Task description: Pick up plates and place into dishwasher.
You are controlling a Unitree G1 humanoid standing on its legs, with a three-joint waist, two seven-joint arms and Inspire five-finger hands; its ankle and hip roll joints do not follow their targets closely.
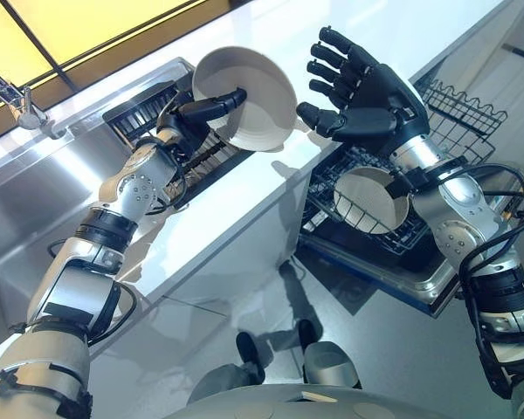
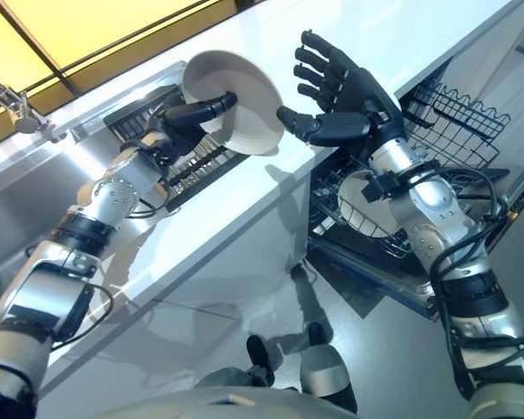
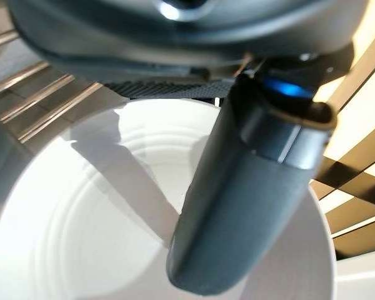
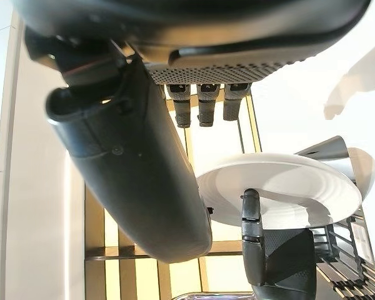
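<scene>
Over white counter [image 1: 244,209]: left hand [image 1: 188,118] pinching plate [image 1: 253,92], right hand [image 1: 367,96] fingers [image 1: 332,61] spread.

Left arm reaches forward from lower left, left hand [image 1: 190,116] raised, thumb laid across held white plate [image 1: 249,92]. Right arm bent upward, right hand [image 1: 367,92] spread, fingers straight, holding nothing.

Plate [image 1: 253,92] held up over the table [image 1: 271,188] edge by the left robot hand [image 1: 196,113], dish rack [image 1: 144,113] behind it. Right robot hand [image 1: 367,96] just right of the plate, spread, not touching. Dishwasher rack [image 1: 458,118] right of the table, second plate [image 1: 367,199] in it.
</scene>
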